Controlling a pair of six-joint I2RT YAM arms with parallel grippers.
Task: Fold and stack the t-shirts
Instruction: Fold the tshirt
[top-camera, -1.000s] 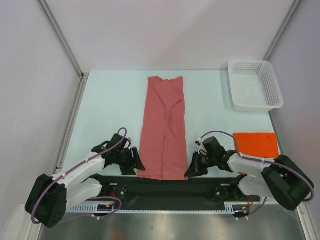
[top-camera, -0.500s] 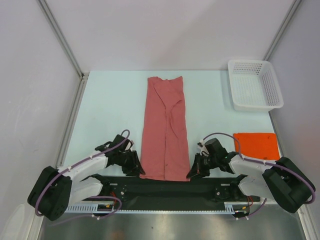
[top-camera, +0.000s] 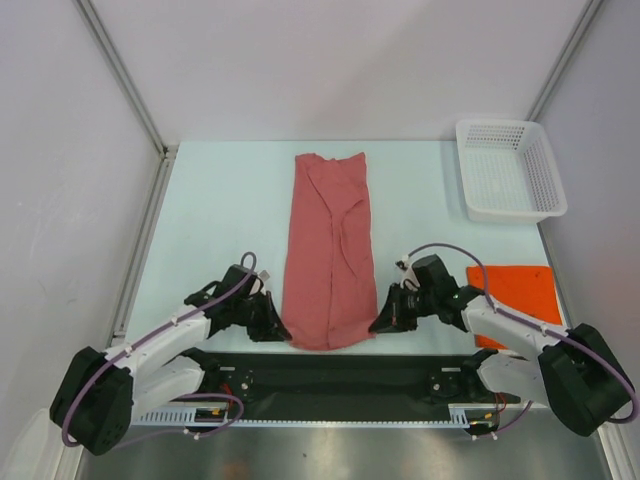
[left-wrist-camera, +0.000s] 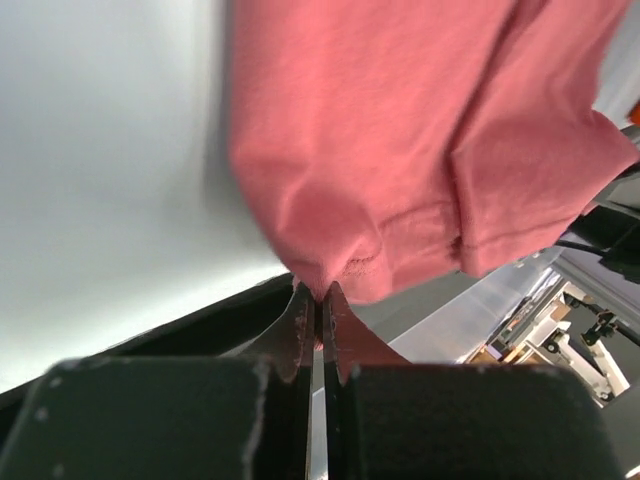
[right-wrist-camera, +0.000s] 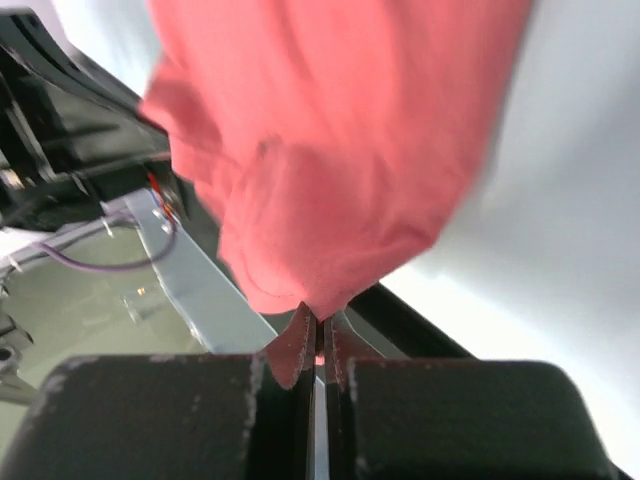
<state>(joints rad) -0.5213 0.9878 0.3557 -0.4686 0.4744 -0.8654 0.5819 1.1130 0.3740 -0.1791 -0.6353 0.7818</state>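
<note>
A soft, dusty pink-red t-shirt (top-camera: 328, 240), folded into a long strip, is lying down the middle of the pale table (top-camera: 220, 210) in the top view. It is running from the upper middle of the frame to the lower middle. The left gripper (top-camera: 283, 332) is pinching the strip's lower left corner, and the right gripper (top-camera: 378, 322) is pinching its lower right corner. Both wrist views are showing two dark fingers squeezed tight together on a little bunch of pink-red cloth, with the rest of the shirt hanging above them in the frame. A second ago the left gripper was standing wide open just beside its corner, and now it is closed on the cloth. The right gripper was already closed on its corner and is still gripping it. The lower end of the pink-red t-shirt was flat and square before. Now it is looking rounded, with both corners pulled in and sitting a little higher in the frame. A bright orange t-shirt (top-camera: 520, 285), folded into a small flat rectangle, is lying at the right of the frame, and the right arm is now crossing over its lower left part. A white plastic basket (top-camera: 506, 214) full of little holes is sitting at the upper right, in the same spot as before.
</note>
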